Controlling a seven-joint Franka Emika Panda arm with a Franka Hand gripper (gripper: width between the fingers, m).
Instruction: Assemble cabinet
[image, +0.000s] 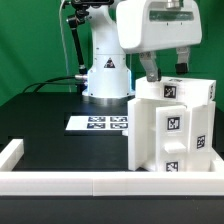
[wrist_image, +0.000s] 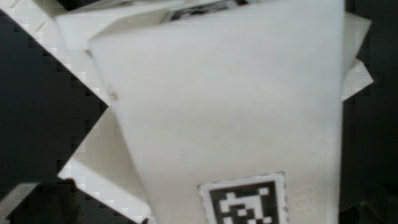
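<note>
While the cabinet (image: 172, 125) stands upright at the frame's lower right on the dark surface (image: 45, 125), the claw (image: 165, 72) sits at its top, open and not gripping anything

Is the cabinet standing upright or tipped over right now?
Upright: the cabinet stands on the table with vertical sides, beneath the claw.

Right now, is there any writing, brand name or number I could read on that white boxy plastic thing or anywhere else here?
No readable text anywhere.
White plastic boxy cabinet: only black-and-white square tags, patterns, not letters.
Thin flat white marker board on the black table: tags only.
White robot base: a small dark mark, too small to read.
</note>
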